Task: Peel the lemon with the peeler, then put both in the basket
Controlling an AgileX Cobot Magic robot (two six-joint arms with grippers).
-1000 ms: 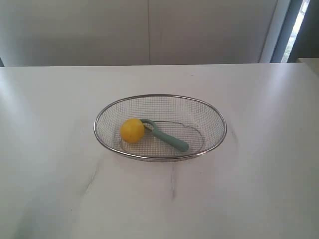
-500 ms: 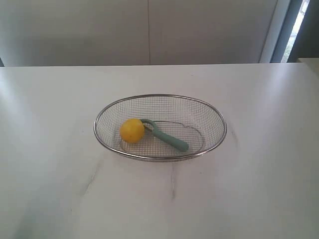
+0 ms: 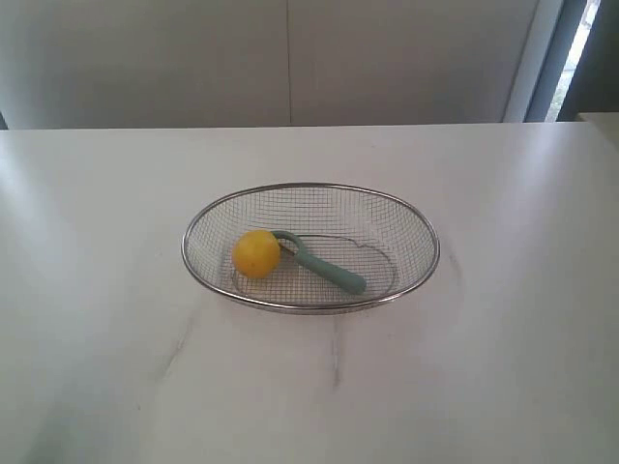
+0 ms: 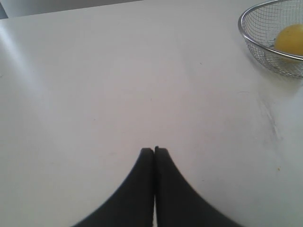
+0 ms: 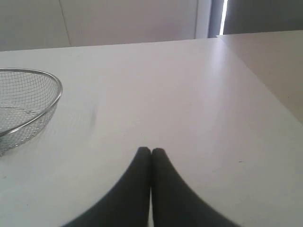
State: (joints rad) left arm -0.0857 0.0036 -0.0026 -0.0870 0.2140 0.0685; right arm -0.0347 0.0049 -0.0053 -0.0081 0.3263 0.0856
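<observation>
The wire-mesh basket (image 3: 416,232) sits mid-table in the exterior view. Inside it lies the yellow lemon (image 3: 256,253) at the left, with the peeler (image 3: 329,272) beside it, blade head touching the lemon and teal handle pointing right. Neither arm shows in the exterior view. My left gripper (image 4: 154,150) is shut and empty over bare table, well away from the basket (image 4: 246,35), where the lemon (image 4: 289,39) shows. My right gripper (image 5: 151,151) is shut and empty too, with the basket (image 5: 52,106) off to one side.
The white table (image 3: 116,338) spreads wide on all sides of the basket. A pale wall (image 3: 290,58) stands behind it. The table's edge (image 5: 255,75) and a beige floor show in the right wrist view.
</observation>
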